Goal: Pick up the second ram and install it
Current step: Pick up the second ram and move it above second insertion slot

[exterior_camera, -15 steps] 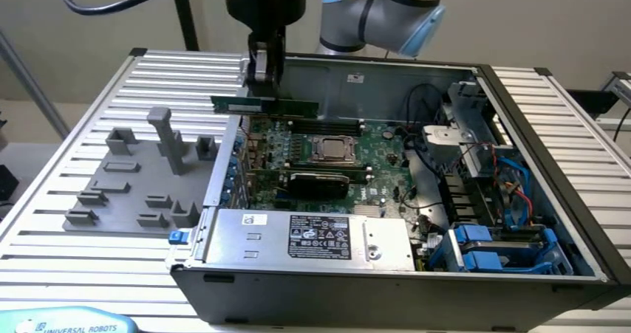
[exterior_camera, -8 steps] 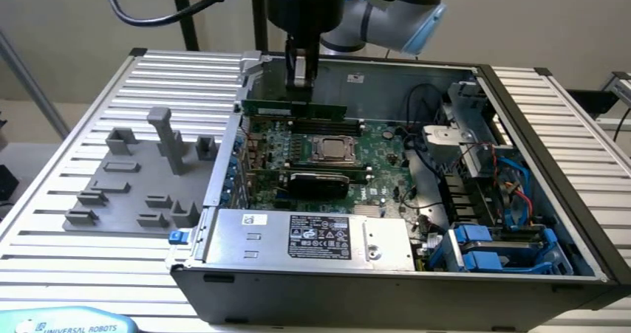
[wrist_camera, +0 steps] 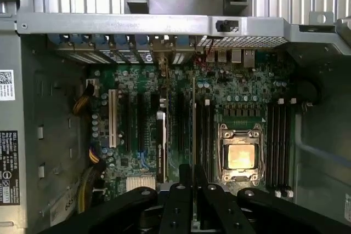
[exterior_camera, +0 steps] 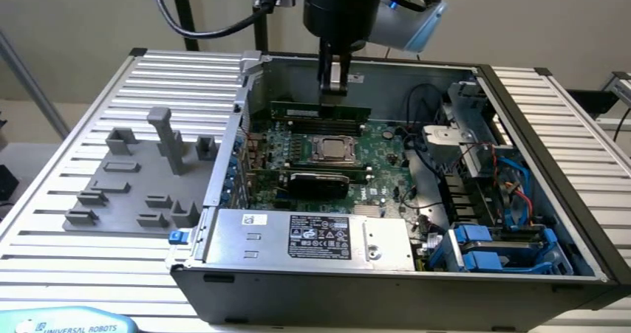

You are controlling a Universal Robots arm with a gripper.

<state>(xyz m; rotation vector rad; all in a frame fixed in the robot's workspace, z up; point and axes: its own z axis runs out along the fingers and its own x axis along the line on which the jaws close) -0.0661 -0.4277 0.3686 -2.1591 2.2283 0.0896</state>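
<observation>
The second ram (exterior_camera: 295, 112) is a thin green stick that I hold level over the motherboard (exterior_camera: 385, 148), inside the open computer case. My gripper (exterior_camera: 333, 91) comes straight down from above and is shut on the stick's middle. In the wrist view the ram (wrist_camera: 193, 130) shows edge-on as a thin line running out from between the black fingers of my gripper (wrist_camera: 193, 178). It lies parallel to the long black memory slots (wrist_camera: 205, 135) beside the CPU socket (wrist_camera: 239, 154). Whether its lower edge touches a slot I cannot tell.
The case walls (exterior_camera: 537, 148) enclose the board. A power supply (exterior_camera: 310, 237) lies at the near side, and cables and blue drive bays (exterior_camera: 493, 248) at the exterior view's right. A gray fixture (exterior_camera: 138, 178) with upright blocks stands on the ribbed table at the exterior view's left.
</observation>
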